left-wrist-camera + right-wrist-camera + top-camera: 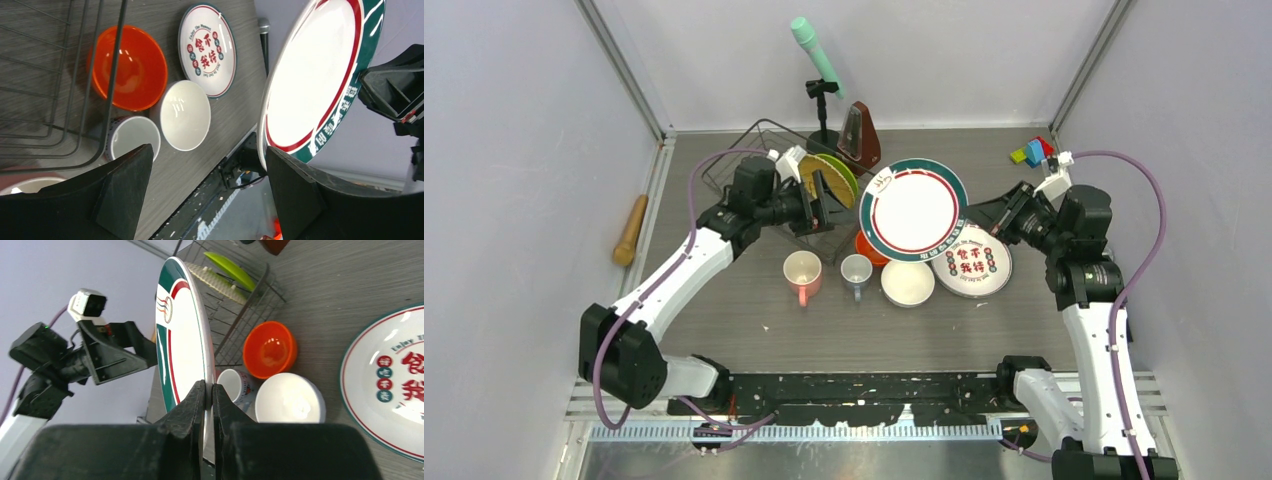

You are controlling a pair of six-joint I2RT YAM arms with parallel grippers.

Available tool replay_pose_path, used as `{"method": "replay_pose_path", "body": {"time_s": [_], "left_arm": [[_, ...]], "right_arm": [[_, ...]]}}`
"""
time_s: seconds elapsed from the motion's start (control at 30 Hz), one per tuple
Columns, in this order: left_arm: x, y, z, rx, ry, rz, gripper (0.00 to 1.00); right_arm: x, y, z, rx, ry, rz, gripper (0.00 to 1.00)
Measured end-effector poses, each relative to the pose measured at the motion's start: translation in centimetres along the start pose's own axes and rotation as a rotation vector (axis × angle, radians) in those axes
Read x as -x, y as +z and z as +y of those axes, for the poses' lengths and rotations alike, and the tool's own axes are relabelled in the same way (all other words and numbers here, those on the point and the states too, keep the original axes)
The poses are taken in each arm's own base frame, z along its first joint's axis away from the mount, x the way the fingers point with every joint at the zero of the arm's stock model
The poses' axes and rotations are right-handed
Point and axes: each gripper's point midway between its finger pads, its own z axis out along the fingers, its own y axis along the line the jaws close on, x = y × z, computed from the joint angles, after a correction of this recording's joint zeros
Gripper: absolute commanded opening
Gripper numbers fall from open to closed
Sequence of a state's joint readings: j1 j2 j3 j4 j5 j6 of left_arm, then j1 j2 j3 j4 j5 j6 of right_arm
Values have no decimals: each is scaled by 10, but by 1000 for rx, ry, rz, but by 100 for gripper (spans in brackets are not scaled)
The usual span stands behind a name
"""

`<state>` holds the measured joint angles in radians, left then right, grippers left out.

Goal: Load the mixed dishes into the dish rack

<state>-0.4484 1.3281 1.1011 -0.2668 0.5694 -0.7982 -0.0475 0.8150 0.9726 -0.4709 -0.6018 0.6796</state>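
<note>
Grey woodgrain tabletop [754, 320]; right end effector [209, 385] pinches glossy round teal-rimmed plate [182, 340], left end effector [207, 149] gapes wide.

right claw [209, 386] pinching green-rimmed plate [181, 340], edge-on

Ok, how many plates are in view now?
4: lime-green plate and tan plate standing in the dish rack, large green-rimmed plate pinched by the right fingers, red-lettered plate flat on the table.

white arms [674, 275] with black joints, black fingers [185, 420] and purple cables [1124, 155]
</note>
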Motion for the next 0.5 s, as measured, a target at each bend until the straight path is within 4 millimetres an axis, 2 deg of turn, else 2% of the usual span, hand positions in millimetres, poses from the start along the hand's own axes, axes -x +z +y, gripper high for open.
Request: {"method": "replay_pose_path", "body": {"time_s": [0.23, 0.37, 0.4, 0.43, 0.47, 0.5], "left_arm": [[3, 7, -16, -62, -12, -5, 80], [5, 13, -25, -99, -19, -5, 56], [4, 14, -26, -106, -20, -3, 47], [5, 16, -28, -114, -22, -4, 35], [6, 16, -29, -119, -31, -5, 13], [7, 17, -31, -129, -32, -5, 1]], "right_arm": [[-4, 1, 17, 72, 12, 29, 0], [-6, 3, 24, 102, 17, 40, 0], [-7, 5, 27, 110, 19, 46, 0], [-8, 6, 29, 119, 19, 51, 0], [-9, 7, 31, 124, 21, 55, 0], [-10, 8, 32, 131, 22, 59, 0]]}}
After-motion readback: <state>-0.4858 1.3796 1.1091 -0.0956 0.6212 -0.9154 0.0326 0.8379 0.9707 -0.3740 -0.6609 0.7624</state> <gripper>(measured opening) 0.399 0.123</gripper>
